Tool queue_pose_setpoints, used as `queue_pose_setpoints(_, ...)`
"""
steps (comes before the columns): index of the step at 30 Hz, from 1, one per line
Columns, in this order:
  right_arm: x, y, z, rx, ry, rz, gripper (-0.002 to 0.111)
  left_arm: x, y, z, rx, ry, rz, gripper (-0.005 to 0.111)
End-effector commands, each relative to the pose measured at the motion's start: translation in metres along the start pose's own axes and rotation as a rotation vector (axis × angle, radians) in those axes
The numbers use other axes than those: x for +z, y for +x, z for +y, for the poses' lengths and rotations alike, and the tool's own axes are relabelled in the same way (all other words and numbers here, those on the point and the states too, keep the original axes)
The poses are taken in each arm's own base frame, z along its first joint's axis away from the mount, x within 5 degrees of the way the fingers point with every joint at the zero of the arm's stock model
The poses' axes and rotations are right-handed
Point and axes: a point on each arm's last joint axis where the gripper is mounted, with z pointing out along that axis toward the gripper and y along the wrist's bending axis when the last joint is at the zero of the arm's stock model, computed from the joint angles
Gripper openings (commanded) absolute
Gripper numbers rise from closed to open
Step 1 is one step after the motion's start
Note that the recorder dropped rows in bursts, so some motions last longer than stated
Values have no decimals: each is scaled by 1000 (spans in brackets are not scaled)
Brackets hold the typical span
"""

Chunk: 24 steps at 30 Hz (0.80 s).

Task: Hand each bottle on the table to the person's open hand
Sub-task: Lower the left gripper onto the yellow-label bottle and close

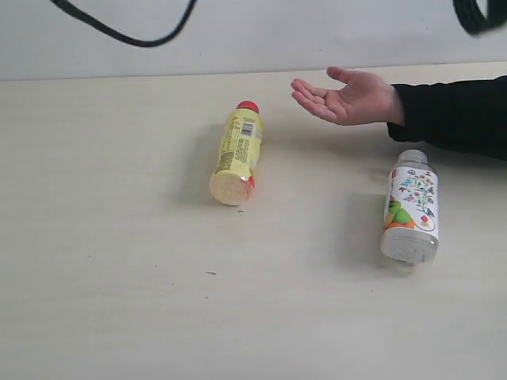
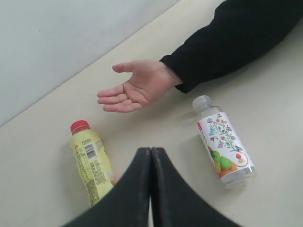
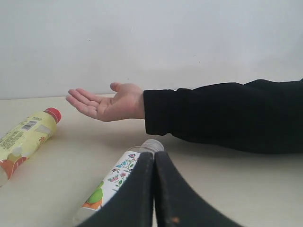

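Two bottles lie on their sides on the table (image 1: 95, 261). The yellow bottle with a red cap (image 1: 237, 153) (image 2: 91, 162) (image 3: 23, 140) is near the middle. The clear bottle with a floral label (image 1: 412, 207) (image 2: 223, 140) (image 3: 111, 182) lies to the right, close to the black sleeve. The person's open hand (image 1: 348, 97) (image 2: 135, 86) (image 3: 106, 103) hovers palm up at the back, empty. My left gripper (image 2: 151, 151) is shut on nothing, high above the table. My right gripper (image 3: 153, 155) is shut and empty, above the table, well back from the floral bottle. Neither gripper shows in the exterior view.
The person's black-sleeved forearm (image 1: 455, 111) stretches in from the right along the table's far edge. Black cables (image 1: 131, 32) hang across the pale wall behind. A few tiny dark specks (image 1: 211, 273) mark the tabletop.
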Motion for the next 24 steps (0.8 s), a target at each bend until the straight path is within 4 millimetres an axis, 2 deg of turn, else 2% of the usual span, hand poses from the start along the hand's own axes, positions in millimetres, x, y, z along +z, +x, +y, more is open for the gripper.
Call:
queue_pose_setpoints(1, 0, 1, 0, -1, 5, -10, 0, -13, -6, 36, -76, 21, 6, 0)
queue_pose_setpoints(5, 0, 1, 0, -1, 5, -10, 0, -12, -8, 63, -158, 16, 18, 0)
queue_pose_setpoints(8, 0, 1, 0, -1, 5, -10, 0, -1, -7, 84, -206, 9, 48, 0)
queue_pose_setpoints(10, 0, 1, 0, -1, 5, -10, 0, 12, -1, 101, -234, -9, 90, 0)
queue_pose_setpoints(13, 0, 1, 0, -1, 5, -10, 0, 42, 18, 124, -295, -21, 175, 0)
queue_pose_setpoints(15, 0, 1, 0, -1, 5, -10, 0, 56, 28, 130, -320, -9, 201, 0)
queue_pose_setpoints(18, 0, 1, 0, -1, 5, -10, 0, 88, 53, 141, -343, 4, 220, 0)
queue_pose_setpoints(21, 0, 1, 0, -1, 5, -10, 0, 106, 70, 139, -336, 8, 219, 0)
queue_pose_setpoints(24, 0, 1, 0, -1, 5, -10, 0, 136, 96, 131, -299, 0, 277, 0)
